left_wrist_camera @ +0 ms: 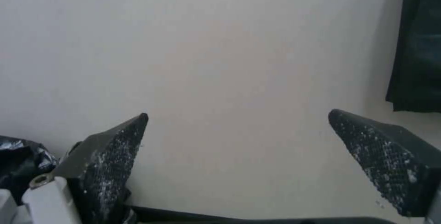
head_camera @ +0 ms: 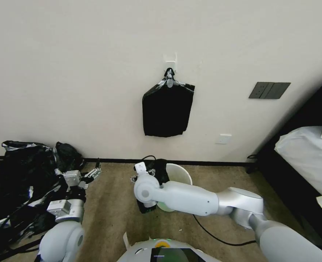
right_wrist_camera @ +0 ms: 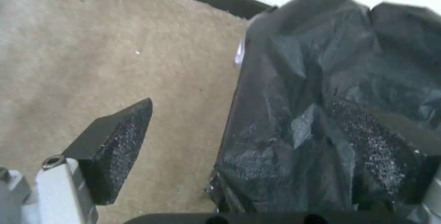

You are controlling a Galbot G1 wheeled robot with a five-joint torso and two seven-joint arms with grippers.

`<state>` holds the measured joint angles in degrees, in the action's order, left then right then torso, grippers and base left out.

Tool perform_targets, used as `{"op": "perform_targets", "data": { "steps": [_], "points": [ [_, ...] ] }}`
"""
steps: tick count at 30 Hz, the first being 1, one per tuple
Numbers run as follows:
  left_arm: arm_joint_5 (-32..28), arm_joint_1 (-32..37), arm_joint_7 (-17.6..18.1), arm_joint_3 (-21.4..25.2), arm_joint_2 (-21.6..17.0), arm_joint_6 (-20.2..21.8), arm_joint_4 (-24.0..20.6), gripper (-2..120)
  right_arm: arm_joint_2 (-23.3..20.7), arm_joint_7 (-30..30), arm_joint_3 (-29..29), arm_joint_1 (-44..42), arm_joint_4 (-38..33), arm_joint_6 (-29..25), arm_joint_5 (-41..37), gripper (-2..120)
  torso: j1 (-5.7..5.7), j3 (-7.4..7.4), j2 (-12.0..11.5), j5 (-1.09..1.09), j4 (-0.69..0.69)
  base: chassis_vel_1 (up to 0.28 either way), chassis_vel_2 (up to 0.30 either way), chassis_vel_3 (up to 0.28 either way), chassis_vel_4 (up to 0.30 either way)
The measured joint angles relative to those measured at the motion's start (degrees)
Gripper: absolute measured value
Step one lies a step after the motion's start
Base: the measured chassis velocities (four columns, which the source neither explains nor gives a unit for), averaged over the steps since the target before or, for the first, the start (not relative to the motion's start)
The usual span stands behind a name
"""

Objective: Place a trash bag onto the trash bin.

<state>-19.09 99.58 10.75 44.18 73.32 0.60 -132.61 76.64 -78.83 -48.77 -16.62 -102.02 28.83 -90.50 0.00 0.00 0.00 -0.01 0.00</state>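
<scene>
Close to my robot's body, the right arm reaches across the floor to the middle. Its right tool sits at the near-left side of the trash bin. From the right wrist camera I see the tool's two fingers spread wide apart. One finger hangs over the bare brown carpet. The other one is in front of the trash bag, which is black and shiny and wrinkly. So the tool is open, with the bag behind one finger and not squeezed. The bag sits at the left side of the bin, touching its rim. The bin stands on the carpet, near the wall.

Off to my left, the left tool hangs low over the floor, pointing at the wall. Its fingers are wide apart too, with nothing between them. A big heap of black plastic lies just beside that arm.

Farther back, a flat black bundle hangs from a clip on the wall, above the bin.
</scene>
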Motion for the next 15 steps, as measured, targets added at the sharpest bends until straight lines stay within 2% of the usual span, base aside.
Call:
{"op": "perform_targets", "data": {
  "steps": [8,11,13,15],
  "points": [
    [0.0,0.1,-1.1,-0.2,1.0,-1.2,0.3,100,1.8,-1.7,-2.3,0.5,5.0,-0.7,0.3,93,0.0,0.0,0.0,0.0,-0.01,0.0,0.0,0.0,0.0],
    [0.0,0.4,-1.5,0.1,1.2,-1.6,0.4,100,1.8,-1.8,-2.5,0.7,5.5,-0.7,0.4,86,0.0,0.0,0.0,0.01,-0.01,0.0,0.0,0.0,0.0],
    [0.0,0.6,-1.8,0.2,1.5,-2.2,0.7,100,1.6,-2.0,-2.9,0.8,6.1,-0.7,0.5,75,0.0,-0.01,0.0,0.01,-0.01,0.0,0.0,0.0,0.0],
    [0.0,0.6,-1.8,0.2,1.6,-2.4,0.8,100,1.5,-2.1,-3.2,0.9,6.2,-0.7,0.5,71,0.0,0.0,0.0,0.01,0.0,0.0,0.0,0.0,0.0]
  ]
}}
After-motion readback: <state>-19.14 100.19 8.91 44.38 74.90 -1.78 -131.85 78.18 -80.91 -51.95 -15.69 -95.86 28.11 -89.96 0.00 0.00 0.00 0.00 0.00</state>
